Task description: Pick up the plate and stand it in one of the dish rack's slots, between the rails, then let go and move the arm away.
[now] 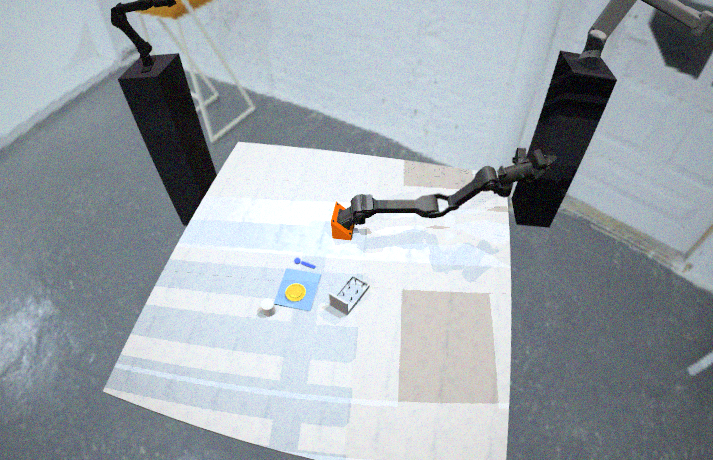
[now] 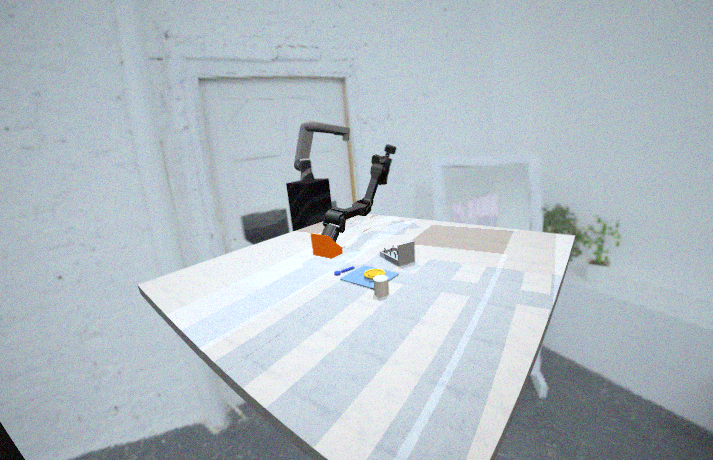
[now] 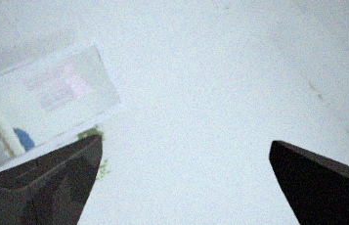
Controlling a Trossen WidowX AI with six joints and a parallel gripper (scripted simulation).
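Facing: gripper [image 1: 552,160] [image 2: 390,146] [image 3: 188,147] up and away, fingers spread, nothing between
Plate [image 1: 295,292] [image 2: 374,273]: flat on the blue mat [image 1: 308,301] [image 2: 352,278], well below the gripper, across the table beside the rack [image 1: 340,303] [image 2: 407,253]
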